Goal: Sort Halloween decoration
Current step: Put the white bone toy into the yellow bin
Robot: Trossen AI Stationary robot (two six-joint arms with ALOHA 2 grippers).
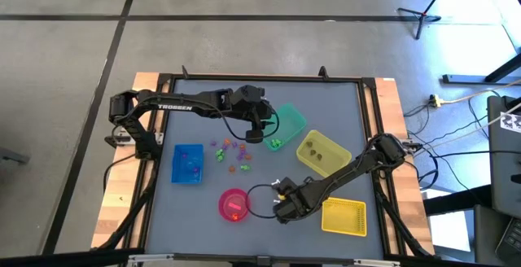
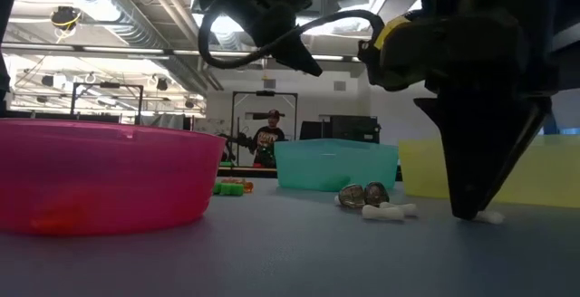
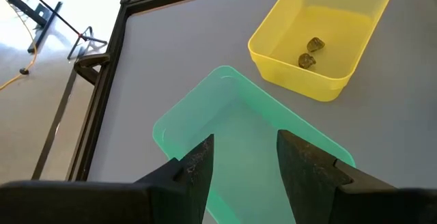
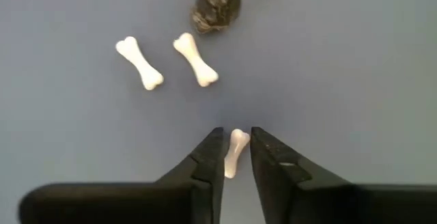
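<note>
Several small trinkets (image 1: pixel 232 153) in purple, orange and green lie on the grey table between the blue bin (image 1: pixel 188 163) and the teal bin (image 1: pixel 291 122). White bones (image 4: pixel 140 62) and a dark grey trinket (image 4: pixel 216 5) lie near my right gripper (image 4: pixel 237 134). That gripper stands low on the table beside the pink bowl (image 1: pixel 234 203), closing on one white bone (image 4: pixel 235 152). My left gripper (image 3: pixel 246 152) is open and empty, above the teal bin (image 3: pixel 232 121). My right gripper has the white bone between its two fingertips (image 4: pixel 217 142), at the bone's near half (image 4: pixel 232 161). The fingers point down at the table and lie along the bone. The bone lies flat on the table, its far end (image 4: pixel 238 136) showing between the tips.
A yellow bin (image 3: pixel 321 33) holding two dark grey trinkets (image 3: pixel 311 52) stands right of the teal bin. A second yellow bin (image 1: pixel 344 216) stands at the near right. Green trinkets (image 1: pixel 277 143) lie in the teal bin. The table has a raised dark frame (image 1: pixel 370 120).
</note>
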